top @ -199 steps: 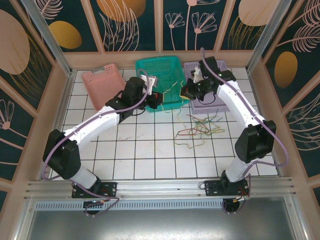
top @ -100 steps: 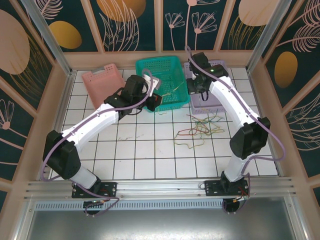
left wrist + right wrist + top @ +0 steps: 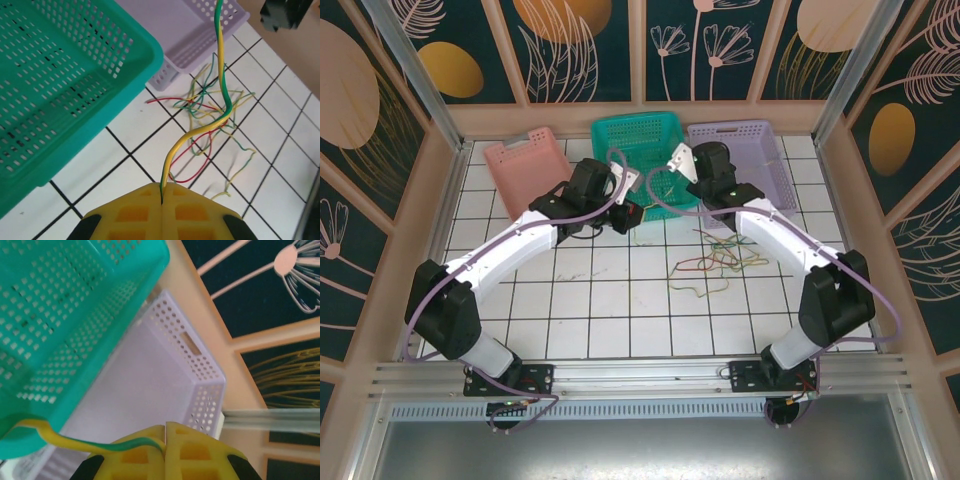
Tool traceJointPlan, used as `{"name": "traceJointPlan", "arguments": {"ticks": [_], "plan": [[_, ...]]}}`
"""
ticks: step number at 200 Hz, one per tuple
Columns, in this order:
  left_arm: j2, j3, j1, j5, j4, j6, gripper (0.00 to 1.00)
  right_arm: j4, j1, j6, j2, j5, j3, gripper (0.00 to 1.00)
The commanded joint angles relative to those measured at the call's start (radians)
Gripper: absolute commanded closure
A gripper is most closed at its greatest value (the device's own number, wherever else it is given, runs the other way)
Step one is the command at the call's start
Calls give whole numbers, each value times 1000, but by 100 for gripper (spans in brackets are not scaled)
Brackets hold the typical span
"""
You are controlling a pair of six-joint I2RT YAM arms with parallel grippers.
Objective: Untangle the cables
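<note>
cables (image 3: 720,262): loose tangle of thin red, yellow and green wires, flat on tiles (image 3: 610,300), 4 o'clock of floor centre | yellow-green wire (image 3: 220,75): off the tiles, pinched in my left gripper (image 3: 161,200), curving up toward 12 o'clock above the teal basket | other end: clamped in my right gripper (image 3: 165,439), leaving toward 9 o'clock

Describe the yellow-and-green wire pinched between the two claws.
The yellow-and-green wire is thin, floppy, striped lengthwise, seemingly plastic-coated. The shut left claw clamps one end, the shut right claw the other; between them it curves loosely in the air above the front part of the teal basket.
</note>
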Motion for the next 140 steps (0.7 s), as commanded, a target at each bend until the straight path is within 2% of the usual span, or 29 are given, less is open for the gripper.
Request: {"name": "traceJointPlan", "arguments": {"ticks": [1, 6, 15, 23, 41, 65, 90, 104, 125, 140], "plan": [[-42, -2, 11, 100, 81, -175, 100, -55, -30, 116, -38, -149, 122, 80], [-45, -11, 10, 113, 135, -227, 100, -106, -29, 174, -39, -185, 144, 69], [-45, -25, 11, 123, 224, -310, 100, -171, -28, 242, -43, -243, 173, 58], [-40, -35, 11, 119, 282, -367, 100, -227, -28, 303, -48, -289, 192, 51], [-22, -26, 10, 100, 358, -445, 100, -287, -27, 431, -74, -291, 196, 39], [10, 18, 11, 98, 374, -467, 100, -329, -43, 611, -105, -280, 209, 35], [36, 61, 11, 101, 350, -470, 100, -358, -101, 817, -130, -452, 253, 35], [50, 85, 11, 100, 334, -471, 100, -393, -113, 849, -128, -489, 271, 35], [62, 119, 13, 84, 315, -478, 100, -453, -114, 830, -129, -467, 267, 36], [63, 133, 13, 83, 318, -482, 100, -461, -132, 878, -148, -468, 252, 35]]}}
